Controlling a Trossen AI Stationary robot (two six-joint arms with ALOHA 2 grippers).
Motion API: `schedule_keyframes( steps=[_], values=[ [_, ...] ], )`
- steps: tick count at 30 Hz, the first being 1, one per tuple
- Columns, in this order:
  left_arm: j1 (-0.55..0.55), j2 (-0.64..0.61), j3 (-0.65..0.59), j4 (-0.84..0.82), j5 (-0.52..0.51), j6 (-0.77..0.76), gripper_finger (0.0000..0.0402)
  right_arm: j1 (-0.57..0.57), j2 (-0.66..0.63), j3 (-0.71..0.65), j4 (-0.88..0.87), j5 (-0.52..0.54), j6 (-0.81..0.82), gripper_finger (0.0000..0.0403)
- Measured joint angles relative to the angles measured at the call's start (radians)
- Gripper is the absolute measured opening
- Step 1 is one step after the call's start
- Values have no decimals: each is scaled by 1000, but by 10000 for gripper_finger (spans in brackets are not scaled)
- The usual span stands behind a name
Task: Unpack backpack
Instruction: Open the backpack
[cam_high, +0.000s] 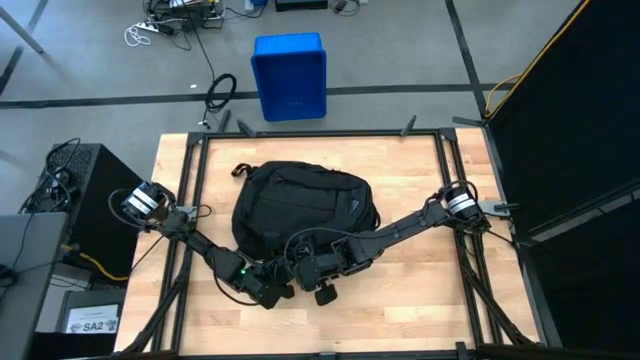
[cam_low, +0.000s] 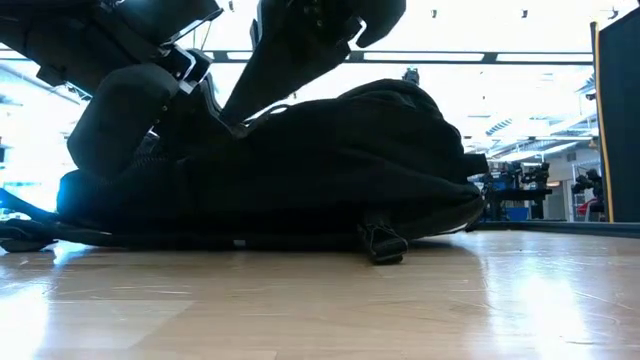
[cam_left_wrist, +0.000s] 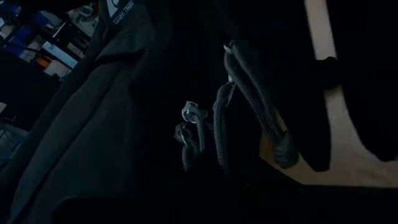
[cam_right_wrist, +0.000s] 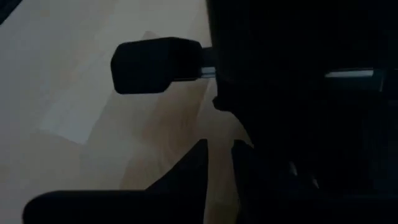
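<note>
We are looking at a light wooden desk (cam_high: 410, 290) edged by a dark metal frame (cam_high: 320, 133), standing on a grey floor. Lying directly on the desk is the black backpack (cam_high: 300, 205), flat on its side around the middle of the boards, its rounded bulk resting on the wood with a strap buckle (cam_low: 382, 243) touching the surface in the low view.
</note>
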Motion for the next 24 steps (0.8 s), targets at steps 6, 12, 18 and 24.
schedule_keyframes(
  steps=[6, 12, 18, 24],
  values=[
    [0, 0, 0, -1, 0, 0, 0, -2, 6, -1, -46, 3, -93, 51],
    [0, 0, 0, -2, 1, 0, 0, 30, 8, -2, -51, 74, -208, 83],
    [0, 0, 0, -2, 3, 0, 0, 82, 8, -2, -20, 205, -289, 133],
    [0, 0, 0, -1, 3, 0, 0, 93, 8, -2, -9, 292, -299, 171]
  ],
)
